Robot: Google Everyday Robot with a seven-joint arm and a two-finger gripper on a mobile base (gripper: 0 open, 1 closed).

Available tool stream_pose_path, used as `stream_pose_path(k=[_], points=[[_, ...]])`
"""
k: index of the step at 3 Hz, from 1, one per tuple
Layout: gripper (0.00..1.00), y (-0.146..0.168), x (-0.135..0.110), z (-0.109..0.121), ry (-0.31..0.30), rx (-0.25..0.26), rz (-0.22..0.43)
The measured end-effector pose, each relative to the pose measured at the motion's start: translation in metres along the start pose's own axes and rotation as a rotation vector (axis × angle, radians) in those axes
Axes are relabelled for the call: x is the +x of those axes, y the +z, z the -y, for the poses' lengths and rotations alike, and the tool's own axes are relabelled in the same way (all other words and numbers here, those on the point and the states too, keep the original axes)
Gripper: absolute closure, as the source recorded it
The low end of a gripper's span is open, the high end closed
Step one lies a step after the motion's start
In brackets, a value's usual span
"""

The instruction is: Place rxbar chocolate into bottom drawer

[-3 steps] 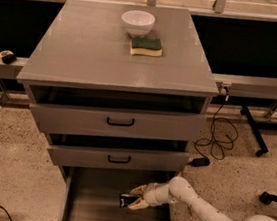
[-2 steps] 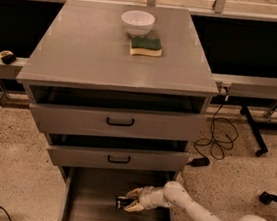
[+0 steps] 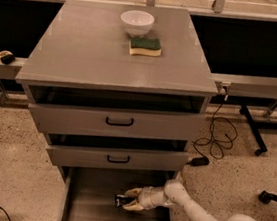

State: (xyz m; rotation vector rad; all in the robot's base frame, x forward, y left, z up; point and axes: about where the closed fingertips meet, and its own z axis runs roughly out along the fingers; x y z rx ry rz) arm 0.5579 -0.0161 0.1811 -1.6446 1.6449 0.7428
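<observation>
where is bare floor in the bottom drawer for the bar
Bare floor runs from the bottom drawer's left wall to the tool, and along the front lip. Crowded at right, where the tool is open around the rxbar chocolate.

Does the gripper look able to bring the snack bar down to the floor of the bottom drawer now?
Probably yes. The bottom drawer is pulled out and open above, and the gripper, open around the snack bar, is inside it.

Cannot read wrapper of rxbar chocolate [image 3: 121, 200], partly hidden by hand [image 3: 129, 199], 6 o'clock, inside bottom drawer [image 3: 89, 200].
</observation>
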Motion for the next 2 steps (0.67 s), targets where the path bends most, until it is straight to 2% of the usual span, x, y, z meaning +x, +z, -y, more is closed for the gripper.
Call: stream_pose_path(k=[1, 2], points=[[0.04, 0.0003, -0.0001, -0.0001, 0.000, 0.000, 0.000], [0.00, 0.0004, -0.0001, -0.0002, 0.000, 0.000, 0.000]])
